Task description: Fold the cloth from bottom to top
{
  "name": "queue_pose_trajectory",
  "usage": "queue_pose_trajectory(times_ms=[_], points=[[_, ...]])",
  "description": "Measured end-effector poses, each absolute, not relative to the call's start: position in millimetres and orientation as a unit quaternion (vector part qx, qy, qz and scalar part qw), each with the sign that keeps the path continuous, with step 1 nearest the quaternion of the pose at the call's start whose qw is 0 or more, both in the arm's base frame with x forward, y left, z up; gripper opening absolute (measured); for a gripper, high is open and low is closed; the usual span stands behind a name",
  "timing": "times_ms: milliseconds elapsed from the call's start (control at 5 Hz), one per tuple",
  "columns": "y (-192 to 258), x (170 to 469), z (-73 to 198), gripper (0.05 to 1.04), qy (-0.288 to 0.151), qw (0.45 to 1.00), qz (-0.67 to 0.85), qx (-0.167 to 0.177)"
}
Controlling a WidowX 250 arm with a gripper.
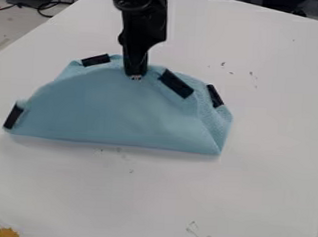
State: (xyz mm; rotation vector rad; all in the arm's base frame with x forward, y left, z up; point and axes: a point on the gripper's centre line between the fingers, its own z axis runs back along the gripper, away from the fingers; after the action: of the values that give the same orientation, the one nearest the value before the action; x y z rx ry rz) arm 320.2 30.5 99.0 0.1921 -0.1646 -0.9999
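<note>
On the smooth white bench (271,196), looks nearly done, with the light-blue, black-patched fabric cloth (115,113) doubled upward into a half-moon below the slim black hand (135,77), can't tell whether wide or narrow, and probably needs only the far edges evened.

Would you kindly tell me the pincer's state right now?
Pincer: at the upper part of the blue cloth; open or closed cannot be told.

Black arm (145,22) with a rounded upper joint (132,0), narrowing to a black tool (135,75), small pale specks at its tip
</note>
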Motion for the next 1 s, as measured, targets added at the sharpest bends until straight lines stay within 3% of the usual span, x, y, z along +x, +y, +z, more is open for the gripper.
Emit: queue_pose_trajectory(times_ms=[400,1000], points=[[53.7,401.7,89.6,0.054,-0.048,0.869,-0.483,0.094],[77.4,438.4,35.9,0.077,-0.053,0.864,-0.5,0.026]])
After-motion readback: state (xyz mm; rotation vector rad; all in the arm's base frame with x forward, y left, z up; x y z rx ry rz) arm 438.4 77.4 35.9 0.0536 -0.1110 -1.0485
